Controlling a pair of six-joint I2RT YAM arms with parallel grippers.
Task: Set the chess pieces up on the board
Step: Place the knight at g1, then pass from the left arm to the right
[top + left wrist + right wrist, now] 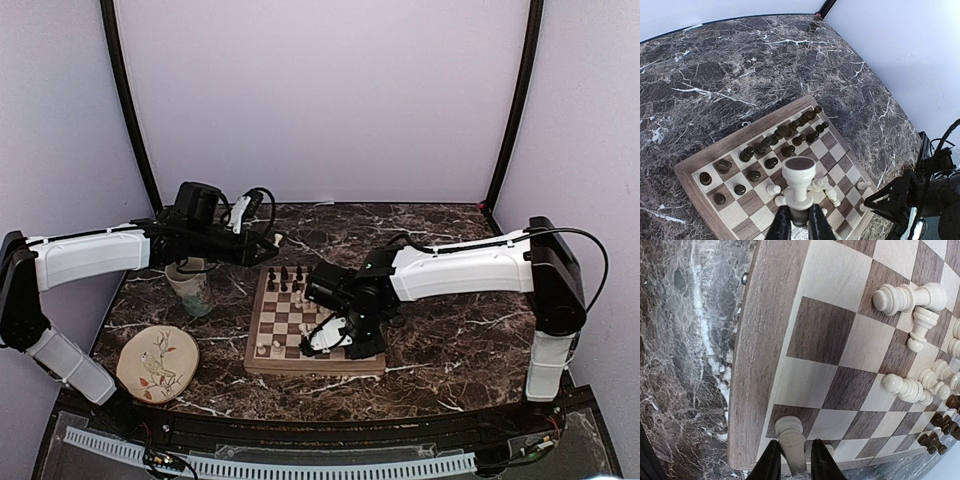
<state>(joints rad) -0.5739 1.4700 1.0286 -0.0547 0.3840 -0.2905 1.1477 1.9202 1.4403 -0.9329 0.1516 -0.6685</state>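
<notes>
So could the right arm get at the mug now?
Probably not: the mug stands beyond the board's left side under the left arm, and the right fingers are part open around a white piece.

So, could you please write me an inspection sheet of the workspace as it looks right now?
Surface: dark marble table with white veins.
Job's things: board lies flat; dark pieces stand along its far rows; loose cream pieces are mid-board, several on their sides.
Clutter: mug and bird-patterned plate, both left of the board.
Grippers: left gripper is shut on a tall cream piece above the board; right gripper is part open around a second cream piece at an edge square.
Cables: black cable loop at the left wrist.
Surroundings: pale walls, black posts.
</notes>
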